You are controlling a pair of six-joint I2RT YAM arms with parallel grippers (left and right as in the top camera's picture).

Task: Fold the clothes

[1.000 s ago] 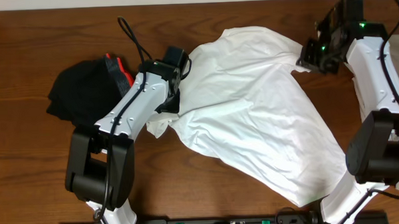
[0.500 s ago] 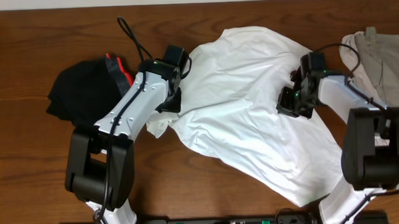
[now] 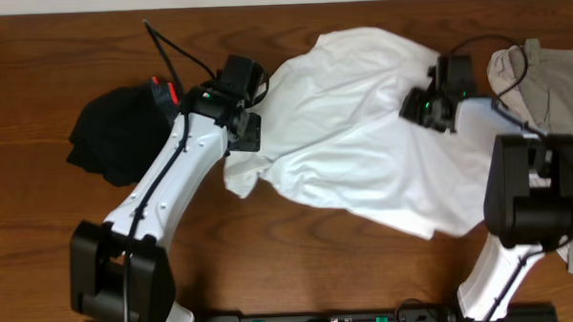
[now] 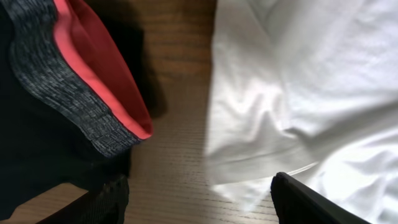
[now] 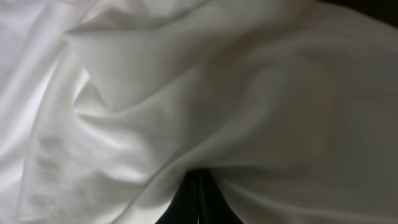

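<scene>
white T-shirt: one
black garment: one, left of it
beige garment: one, right of it
left gripper: released
right gripper: clenched on T-shirt

plain white t-shirt; black garment with orange-and-grey waistband; beige garment; brown wood-grain table

White T-shirt lies crumpled between black garment and beige garment.

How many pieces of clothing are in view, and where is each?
3. The white T-shirt lies spread in the middle; the black garment is bunched at the left; the beige garment is at the right edge, partly cut off. Another could be hidden underneath.
</scene>
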